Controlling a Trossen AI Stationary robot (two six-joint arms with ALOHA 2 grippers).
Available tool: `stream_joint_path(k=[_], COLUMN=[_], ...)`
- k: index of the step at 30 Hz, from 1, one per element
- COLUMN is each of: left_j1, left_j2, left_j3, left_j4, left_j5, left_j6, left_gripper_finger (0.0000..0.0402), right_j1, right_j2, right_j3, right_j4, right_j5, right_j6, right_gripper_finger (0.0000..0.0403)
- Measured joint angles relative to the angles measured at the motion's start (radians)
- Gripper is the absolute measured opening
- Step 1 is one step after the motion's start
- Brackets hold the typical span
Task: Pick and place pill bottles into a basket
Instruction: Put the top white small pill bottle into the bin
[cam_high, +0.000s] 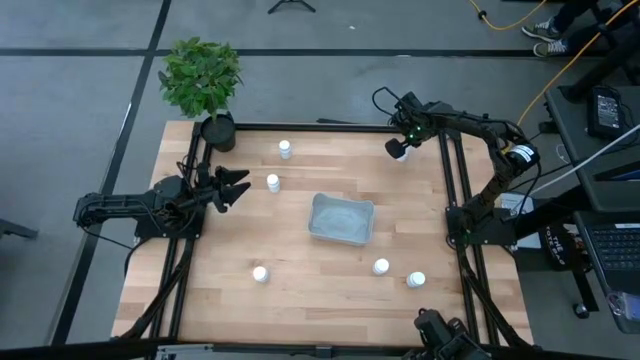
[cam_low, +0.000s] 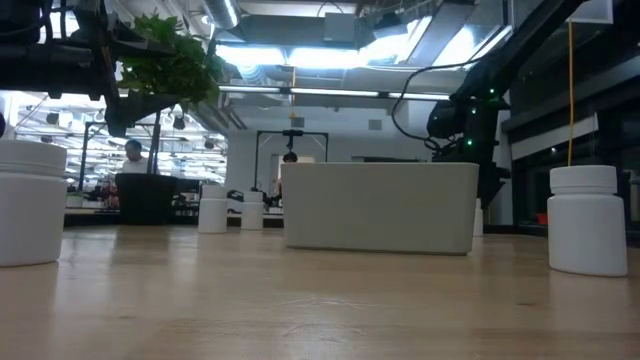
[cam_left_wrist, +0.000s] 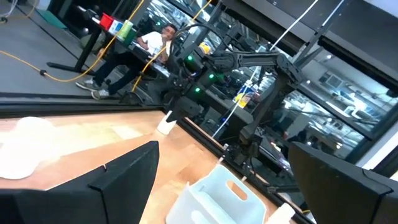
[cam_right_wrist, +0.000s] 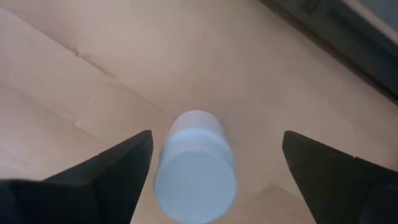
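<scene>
Right wrist view, upright pill bottle (cam_right_wrist: 196, 168), cap up, between wide right tool (cam_right_wrist: 217, 177) fingers

From my seat I see a leafy green plant (cam_high: 200, 72) in a black pot (cam_high: 218, 132) at the far left corner of the wooden table (cam_high: 300, 260). Yellow cables (cam_high: 575, 55) trail over the grey floor. A laptop (cam_high: 610, 245) sits on a bench beside the table. A person (cam_left_wrist: 152, 43) sits at a desk beyond.

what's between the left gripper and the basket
One pill bottle stands just off the open left gripper; past it only bare wood reaches the basket. The high view shows this.
</scene>
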Motion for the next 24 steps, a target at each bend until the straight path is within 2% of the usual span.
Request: stream_joint_path(k=[12, 16, 24], left_j1=[0.000, 0.000, 0.000], left_j2=[0.000, 0.000, 0.000], left_j3=[0.000, 0.000, 0.000], left_j4=[-0.002, -0.003, -0.003], left_j5=[0.001, 0.001, 0.001], left_j6=[-0.001, -0.001, 0.000], left_gripper_finger=[0.0349, 0.0349, 0.0349], right_j1=[0.004, 0.004, 0.009], right_j2=[0.029, 0.029, 0.027], right_j3=[0.000, 0.000, 0.000], right_j4=[-0.014, -0.023, -0.042], right_j5=[0.000, 0.000, 0.000], right_j6=[0.031, 0.031, 0.031], right_gripper_finger=[0.0350, 0.0312, 0.0193])
